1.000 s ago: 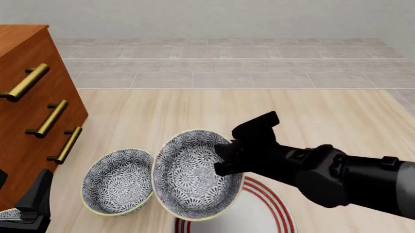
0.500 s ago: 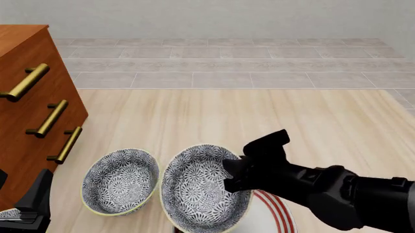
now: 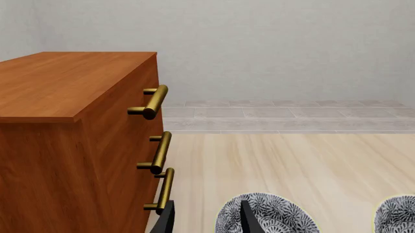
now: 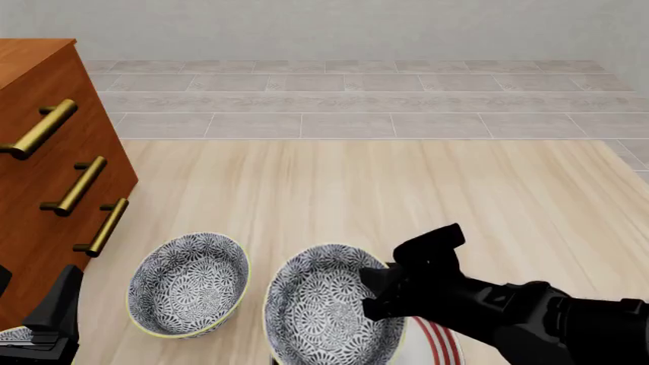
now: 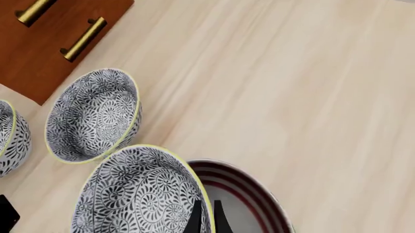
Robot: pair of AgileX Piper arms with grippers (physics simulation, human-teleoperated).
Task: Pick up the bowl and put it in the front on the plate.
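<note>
The right claw [image 4: 373,293] is closed on the right-hand rim of the bowl [image 4: 330,312], one finger [image 5: 196,221] inside the wall and the other just outside it. The bowl is held tilted, its patterned inside facing the front camera, and it overlaps the left part of the plate [image 4: 436,342] at the near edge of the bench [image 4: 345,190]. Whether the bowl's base touches the plate cannot be told. Of the plate only a strip of red rings and white surface is seen at the bowl's 4 o'clock in the front view.

The left claw [image 3: 206,219] is seen low at 7 o'clock in the front view, well apart from the bowl; its fingers stand narrowly parted with nothing between them.

A second patterned bowl [image 4: 188,284] with a yellowish rim is seen at the held bowl's 9 o'clock, just beside it but apart. A third patterned piece [image 5: 9,138] is cut off at the edge of the right wrist view.

The bench is of pale wood grain. At 10 o'clock a brown wooden drawer cabinet [image 4: 45,167] with brass bar handles [image 4: 79,186] stands on it. Beyond the bench, at 12 o'clock, a grey tiled floor [image 4: 355,103] is met by a plain pale wall [image 4: 335,30].
</note>
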